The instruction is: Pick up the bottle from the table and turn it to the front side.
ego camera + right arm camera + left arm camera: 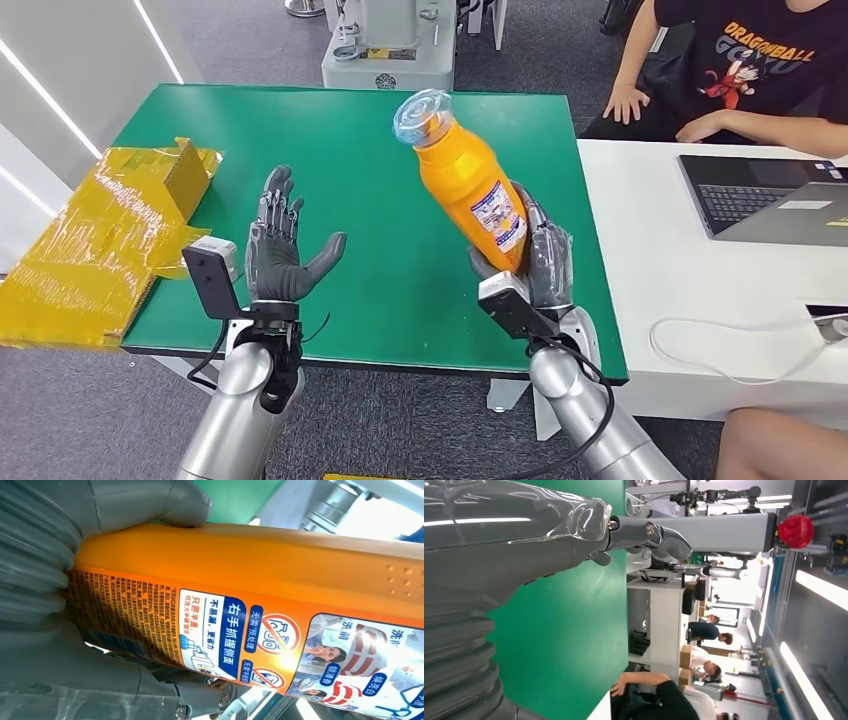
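Note:
My right hand [540,262] grips an orange bottle [468,180] by its lower part and holds it up above the green table [400,250]. The bottle tilts with its clear cap [422,112] toward the far left. Its printed back label [497,216] faces me; in the right wrist view that label [240,635] on the bottle [280,560] shows small text and pictures, with my thumb [150,502] wrapped over the bottle. My left hand [280,245] hovers over the table's near left part, palm toward the bottle, fingers spread, holding nothing. The left hand [514,540] reaches over the green top.
A crumpled yellow-taped box [110,235] lies at the table's left edge. A white desk [680,300] with a laptop [770,195] adjoins on the right, where a person [740,70] sits with hands on the legs. A grey machine base [390,50] stands beyond the table.

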You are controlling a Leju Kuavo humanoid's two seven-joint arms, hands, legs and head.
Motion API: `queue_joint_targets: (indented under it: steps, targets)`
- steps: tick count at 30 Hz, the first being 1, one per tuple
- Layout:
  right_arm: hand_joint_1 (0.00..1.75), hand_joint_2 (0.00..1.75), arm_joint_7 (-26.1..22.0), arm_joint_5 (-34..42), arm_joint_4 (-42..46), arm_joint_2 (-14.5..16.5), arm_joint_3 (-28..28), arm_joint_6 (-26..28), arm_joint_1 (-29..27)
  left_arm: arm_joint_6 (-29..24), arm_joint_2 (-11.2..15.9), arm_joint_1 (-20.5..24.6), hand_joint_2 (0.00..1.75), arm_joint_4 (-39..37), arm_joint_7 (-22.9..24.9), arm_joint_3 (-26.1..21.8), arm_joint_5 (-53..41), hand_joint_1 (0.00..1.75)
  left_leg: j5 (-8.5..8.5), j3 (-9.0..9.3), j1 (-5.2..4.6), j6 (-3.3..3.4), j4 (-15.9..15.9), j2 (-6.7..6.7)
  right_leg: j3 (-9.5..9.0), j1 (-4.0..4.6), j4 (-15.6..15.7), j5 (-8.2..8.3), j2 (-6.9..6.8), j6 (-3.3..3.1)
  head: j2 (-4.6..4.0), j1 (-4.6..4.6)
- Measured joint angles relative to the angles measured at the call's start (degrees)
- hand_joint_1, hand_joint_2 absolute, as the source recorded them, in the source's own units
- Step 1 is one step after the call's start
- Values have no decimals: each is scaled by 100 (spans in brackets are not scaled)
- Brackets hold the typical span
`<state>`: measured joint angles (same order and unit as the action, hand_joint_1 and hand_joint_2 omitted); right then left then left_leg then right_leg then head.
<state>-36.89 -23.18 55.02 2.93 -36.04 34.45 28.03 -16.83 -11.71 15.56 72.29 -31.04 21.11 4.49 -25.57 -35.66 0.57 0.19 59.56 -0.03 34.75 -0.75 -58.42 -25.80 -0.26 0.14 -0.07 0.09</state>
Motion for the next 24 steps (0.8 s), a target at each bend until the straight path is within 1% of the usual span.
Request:
queue_joint_targets:
  steps: [3, 6, 9, 11, 14, 16, 19, 24]
  targets:
    - [175, 175, -80, 288, 449, 64, 92, -68, -259, 218, 52, 205, 175, -36, 178, 1, -121, 0, 0, 0, 0, 0, 0, 1, 0, -1, 0, 0, 1, 0, 0, -1]
    - [175, 175, -58, 513, 789, 107, 194, -328, -425, 444, 91, 395, 175, -103, 282, 2, -169, 0, 0, 0, -1, 0, 1, 2, 0, -1, 0, 1, 1, 0, 0, -1]
    - [175, 175, -30, 606, 1006, 135, 275, -497, -525, 520, 116, 524, 175, -165, 325, 2, -183, 0, 0, 0, -1, 0, 1, 2, 0, -1, 1, 1, 2, 0, 0, -1]
    - [175, 175, 68, 811, 1079, 142, 324, -880, -547, 586, 133, 573, 175, -193, 357, 4, -239, 0, 0, 0, -1, 0, 1, 3, 0, -1, 1, 1, 3, 0, 0, -1]
    - [175, 175, 206, 1238, 1023, 142, 429, -1894, -537, 735, 169, 651, 175, -206, 478, 26, -401, 0, 0, -1, -1, 0, 1, 2, 1, -1, 0, 1, 3, 0, 0, -1]
    - [175, 175, 200, 1357, 874, 142, 492, -2341, -485, 817, 209, 711, 175, -206, 566, 52, -483, 0, 0, -2, -1, 0, 1, 1, 1, -1, 0, 1, 1, 0, 0, -2]
    - [175, 175, 184, 1425, 597, 143, 589, -2665, -350, 931, 285, 786, 175, -206, 660, 91, -543, 0, 2, -2, -1, -2, 1, -1, 1, -1, -1, 1, -1, -1, 0, -1]
    - [175, 175, 164, 1438, 327, 148, 678, -2862, -221, 1022, 379, 870, 175, -222, 697, 149, -569, 0, 2, -2, -1, -2, 1, 1, 1, -1, -1, 2, 1, -1, 0, -1]
